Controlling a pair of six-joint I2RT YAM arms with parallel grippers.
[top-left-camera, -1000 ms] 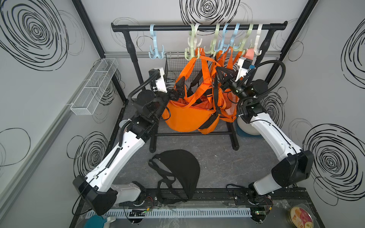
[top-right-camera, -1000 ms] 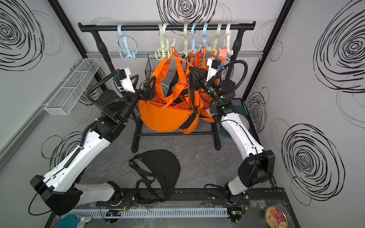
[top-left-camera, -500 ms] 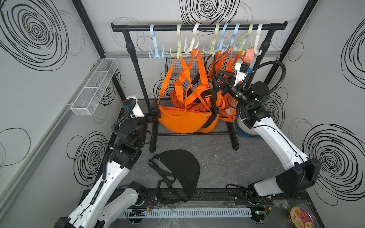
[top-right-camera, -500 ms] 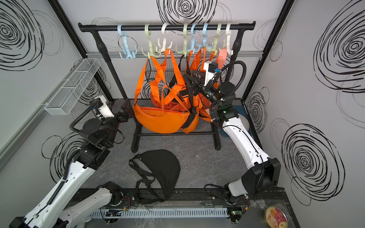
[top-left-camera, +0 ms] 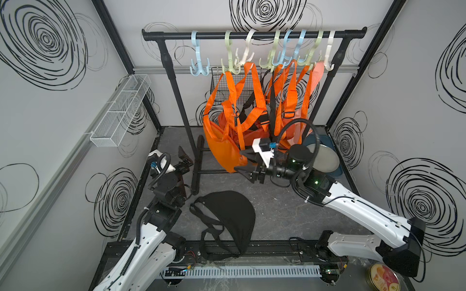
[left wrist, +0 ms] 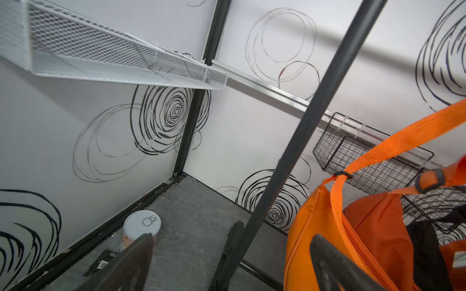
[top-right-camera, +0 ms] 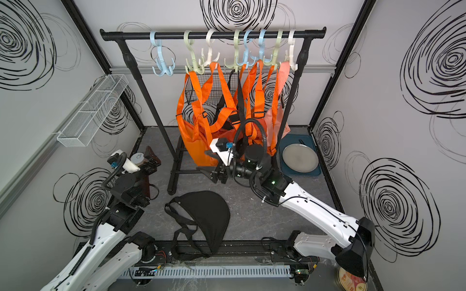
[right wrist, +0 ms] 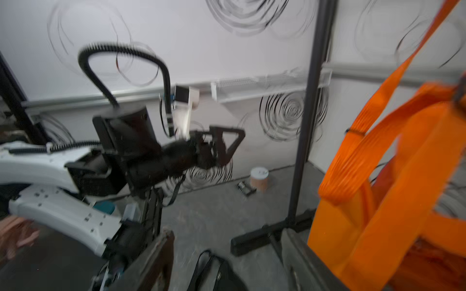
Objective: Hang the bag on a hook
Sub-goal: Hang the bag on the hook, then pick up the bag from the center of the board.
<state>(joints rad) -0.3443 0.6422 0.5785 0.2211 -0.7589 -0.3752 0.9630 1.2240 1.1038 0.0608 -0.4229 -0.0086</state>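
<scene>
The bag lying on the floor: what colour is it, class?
The bag is plain black, strap included; it shows best in a top view.

The orange bag (top-left-camera: 222, 148) is smooth cloth, the hooks (top-left-camera: 198, 68) glossy plastic, the rail (top-left-camera: 171, 36) matt black metal

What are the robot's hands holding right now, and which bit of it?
Nothing. The left gripper and right gripper are both open and empty; the orange bag hangs from a hook by its straps.

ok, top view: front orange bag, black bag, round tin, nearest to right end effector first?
1. Front orange bag, on the rack, at the right end effector.
2. Black bag, on the floor.
3. Round tin, by the right arm's elbow.
</scene>
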